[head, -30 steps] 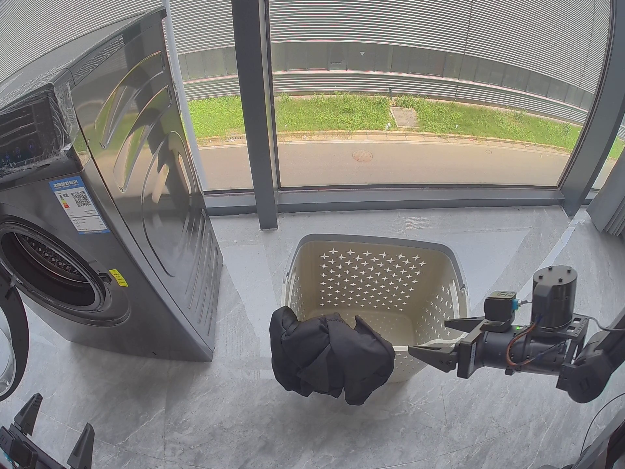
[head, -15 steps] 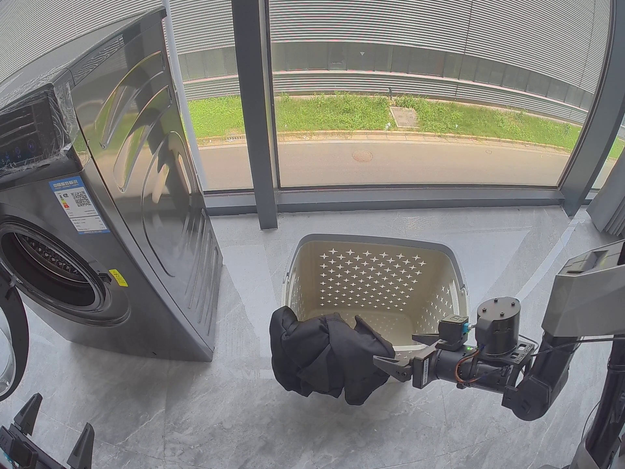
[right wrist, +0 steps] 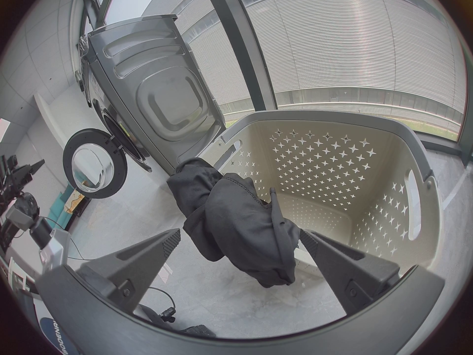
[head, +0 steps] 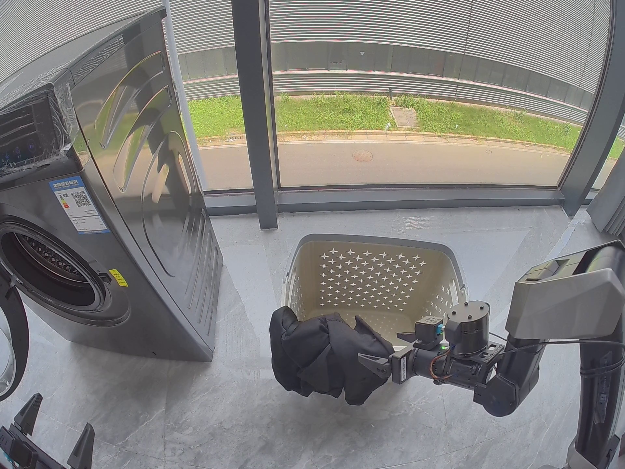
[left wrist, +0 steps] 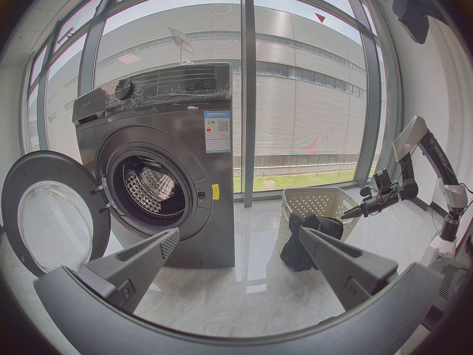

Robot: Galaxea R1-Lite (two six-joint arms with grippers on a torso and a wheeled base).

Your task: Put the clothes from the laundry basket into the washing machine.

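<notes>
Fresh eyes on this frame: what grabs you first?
A black garment hangs bunched over the near rim of the cream laundry basket. The right gripper sits right at it, its open fingers flanking the cloth. To the left, the washing machine stands with its door swung open.

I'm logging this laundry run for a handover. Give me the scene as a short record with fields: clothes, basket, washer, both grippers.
clothes: black clothes draped over the near rim of the basket, partly hanging outside
basket: laundry basket on the floor by the window
washer: washing machine to the robot's left, door swung open
right gripper: right gripper open, right at the clothes' edge, not closed on them
left gripper: left gripper open, low near the washer, holding nothing
</notes>
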